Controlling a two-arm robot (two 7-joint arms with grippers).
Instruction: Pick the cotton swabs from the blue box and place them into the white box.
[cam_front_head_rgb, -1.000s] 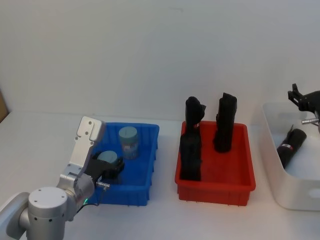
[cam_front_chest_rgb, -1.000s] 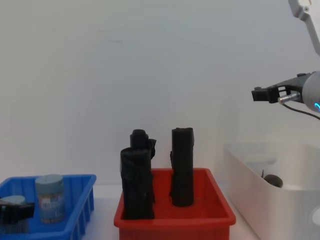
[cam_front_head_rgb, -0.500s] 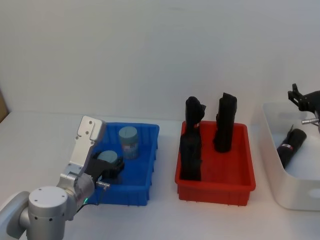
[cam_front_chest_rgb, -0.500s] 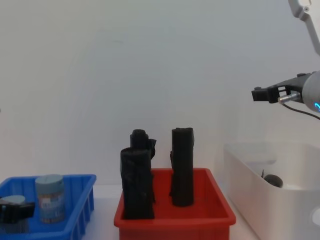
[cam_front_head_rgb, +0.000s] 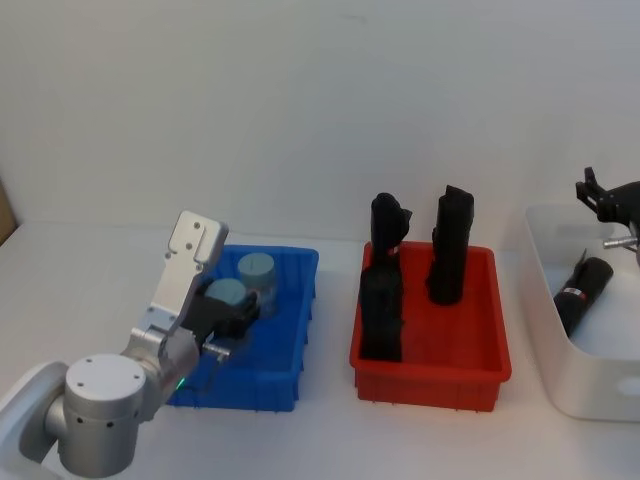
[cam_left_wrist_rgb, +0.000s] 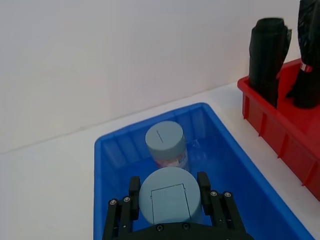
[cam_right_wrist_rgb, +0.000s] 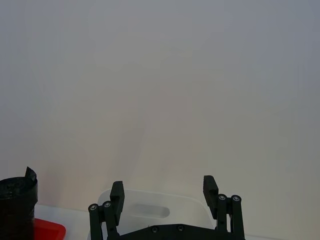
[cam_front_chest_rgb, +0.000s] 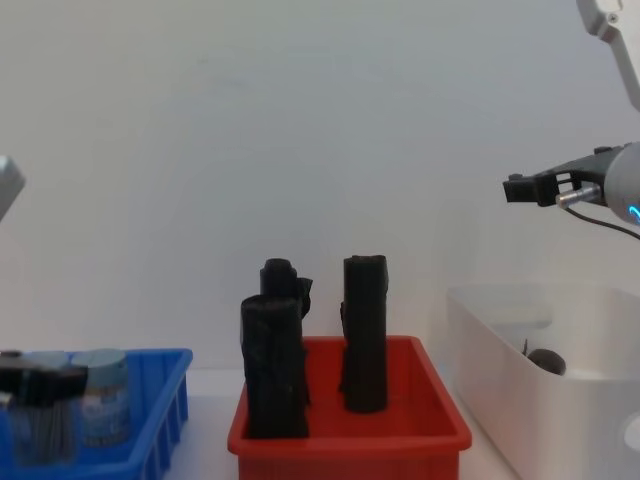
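Note:
My left gripper (cam_front_head_rgb: 222, 312) (cam_left_wrist_rgb: 169, 194) (cam_front_chest_rgb: 35, 385) is shut on a tub of cotton swabs (cam_front_head_rgb: 224, 295) (cam_left_wrist_rgb: 169, 196), held just off the floor inside the blue box (cam_front_head_rgb: 285, 357) (cam_left_wrist_rgb: 230, 165) (cam_front_chest_rgb: 170, 400). A second tub of cotton swabs (cam_front_head_rgb: 257, 280) (cam_left_wrist_rgb: 165, 144) (cam_front_chest_rgb: 103, 395) stands upright in the blue box just beyond it. At the right stands the white box (cam_front_head_rgb: 560, 370) (cam_front_chest_rgb: 500, 380) (cam_right_wrist_rgb: 150, 210). My right gripper (cam_front_head_rgb: 598, 194) (cam_right_wrist_rgb: 164, 192) (cam_front_chest_rgb: 515, 189) hangs open above the white box with nothing between its fingers.
A red bin (cam_front_head_rgb: 430, 365) (cam_front_chest_rgb: 350, 440) (cam_left_wrist_rgb: 280, 135) between the two boxes holds three tall black rolled bundles (cam_front_head_rgb: 448, 245) (cam_front_chest_rgb: 365, 335). One black bundle (cam_front_head_rgb: 580, 292) lies inside the white box. A white wall closes the back of the table.
My left gripper has risen and moved toward the back of the blue box, carrying its tub of cotton swabs up off the floor. The right arm has stayed still.

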